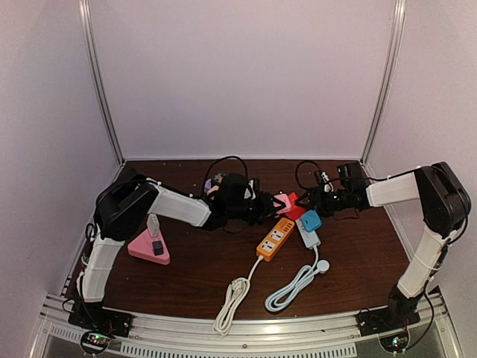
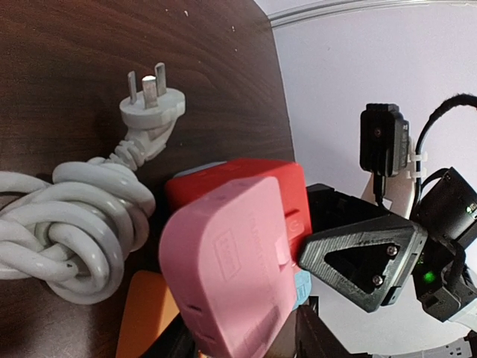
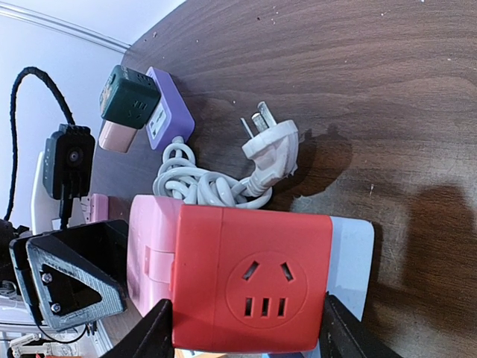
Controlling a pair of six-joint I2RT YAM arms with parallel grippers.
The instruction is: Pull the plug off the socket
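Red socket [image 3: 253,287] in right hand [image 3: 250,332] (half-spread)

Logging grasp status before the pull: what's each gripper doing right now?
Left gripper: jaws flank the pink plug; whether it grips cannot be told.
Right gripper: closed on the red socket cube.

We see dark wooden bench [image 1: 201,280] — on it orange power strip [image 1: 275,239], white strip [image 1: 310,239], pink triangular block [image 1: 138,250], coiled white cords [image 1: 231,294].
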